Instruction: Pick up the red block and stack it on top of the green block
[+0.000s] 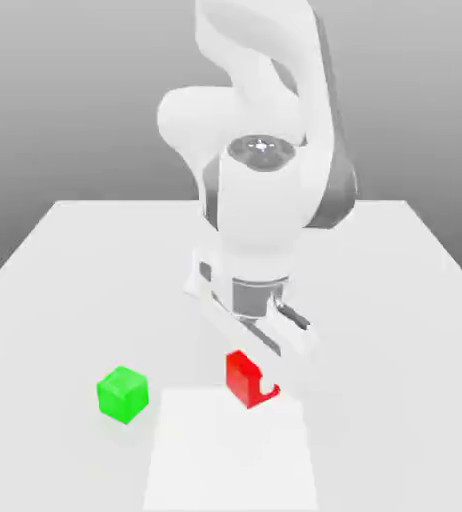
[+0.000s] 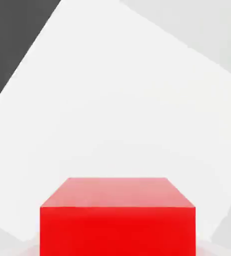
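The gripper (image 1: 253, 380) of the robot arm (image 1: 260, 205) was clenched on the red block (image 1: 241, 383), and the block was placed between its two fingertips. In the exterior view, the gripper came down from above, and the red block was directly under the hand (image 1: 255, 318), at the lowest end of the fingers. One pale fingertip passed in front of the block and covered a part of it, on the exterior view's right side, so that only a curved piece of red was visible around this tip. The hand was turned at an angle, and its wide body went obliquely across the exterior view. In the hand view, the red block showed its lighter upper face and one bright side face, quite near to the camera, and pale shapes were touching its two sides. The block appeared at the far edge of a bright white rectangle (image 1: 230, 455) on the pale table (image 1: 45, 350); whether it was resting on the surface or was slightly raised, I could not tell. The green block (image 1: 122, 395) was standing on the table, toward the exterior view's left, apart from the gripper and from the red block, with nothing on its top.
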